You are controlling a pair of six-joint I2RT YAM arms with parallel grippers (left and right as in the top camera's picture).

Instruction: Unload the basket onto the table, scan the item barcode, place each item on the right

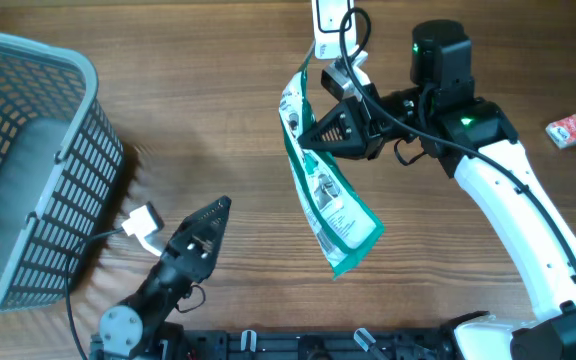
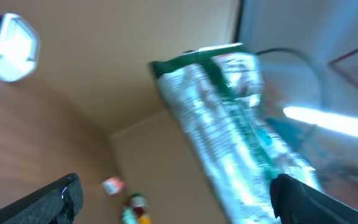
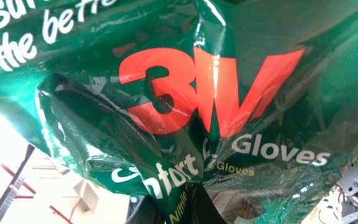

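Glove pack (image 1: 330, 210): I count one, green, hanging over the table centre.
Right gripper (image 1: 306, 130): one, jaws clamped on the glove pack's upper edge.
Left gripper (image 1: 211, 218): one, jaws spread wide, apart from the pack.
Basket (image 1: 78, 130): one, cut off at the left edge.
Red packet (image 1: 573, 130): one, far right.
Left wrist view: blurred; I cannot read the pack's print.

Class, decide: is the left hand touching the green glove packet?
Apart. The overhead view shows table wood between the left hand and the glove packet.
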